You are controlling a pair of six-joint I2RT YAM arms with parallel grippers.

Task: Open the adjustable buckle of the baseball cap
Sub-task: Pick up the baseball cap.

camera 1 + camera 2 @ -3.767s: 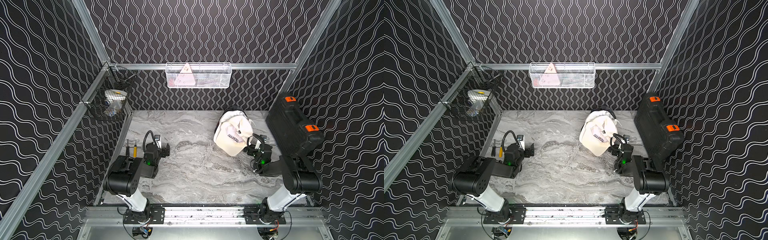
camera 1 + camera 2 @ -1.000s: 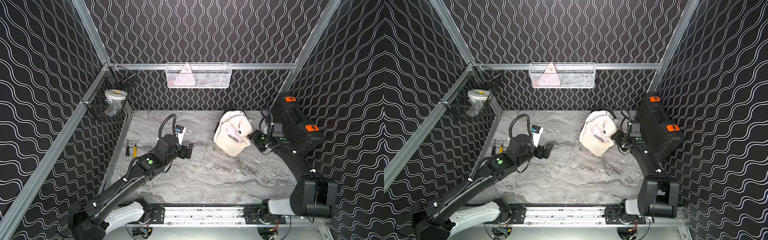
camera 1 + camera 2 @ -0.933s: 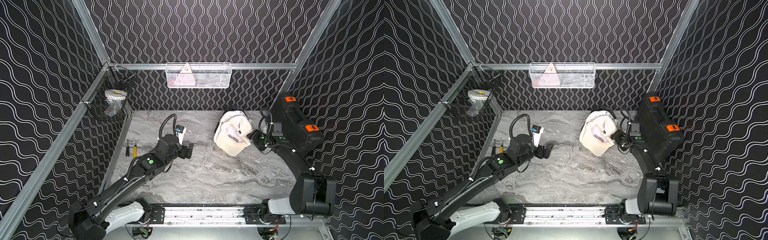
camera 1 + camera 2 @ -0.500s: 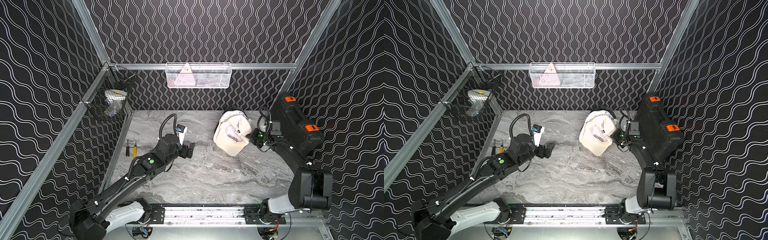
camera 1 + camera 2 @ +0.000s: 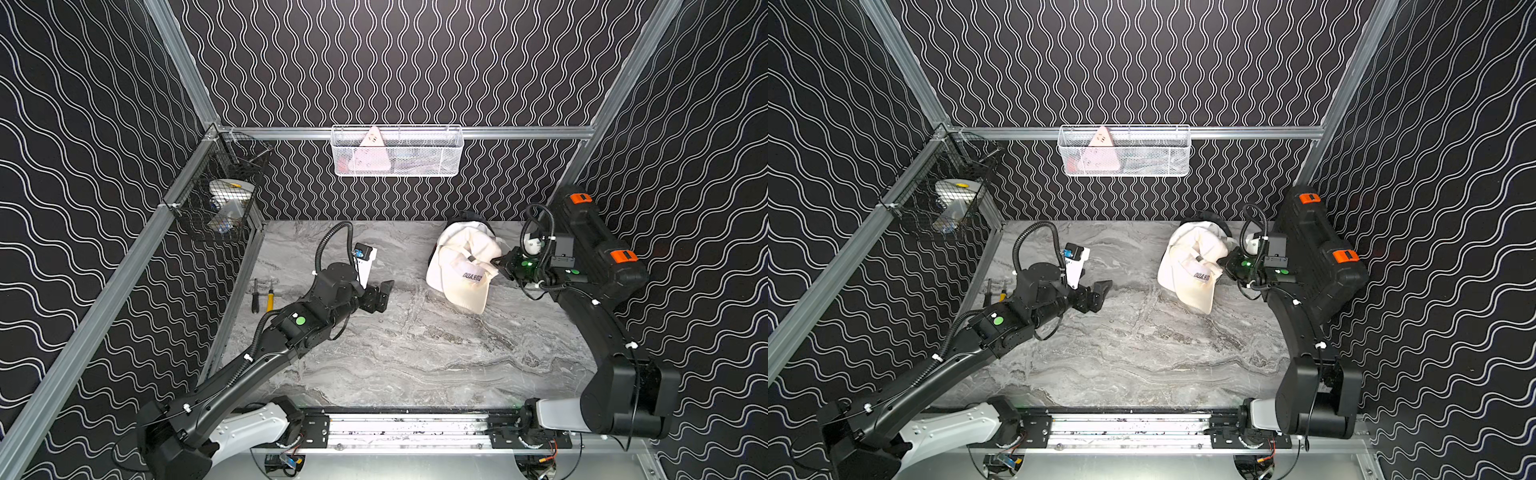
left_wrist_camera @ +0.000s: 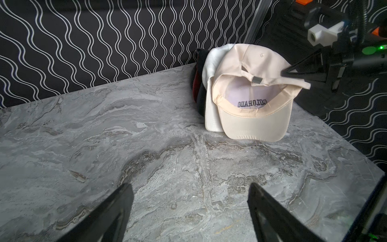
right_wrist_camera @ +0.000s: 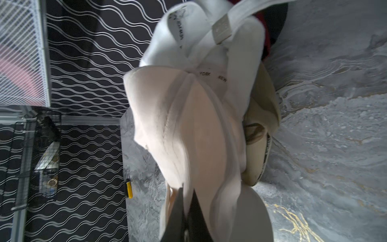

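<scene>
The cream baseball cap with "COLORADO" lettering lies on top of a pile of caps at the back right of the table. In the left wrist view its opening faces me, with the small metal buckle on the rear strap. My right gripper is shut on cream fabric at the cap's rear edge, just right of the buckle. Over bare table to the left of the cap, my left gripper is open and holds nothing.
Under the cream cap lie a white cap and a dark one. A black tool case with orange latches stands behind my right arm. Two screwdrivers lie by the left wall, under a black wire basket. A white basket hangs on the back wall.
My right gripper has moved in to the cap's rear edge and closed on it. My left arm has edged slightly toward the cap, its jaws still wide.
</scene>
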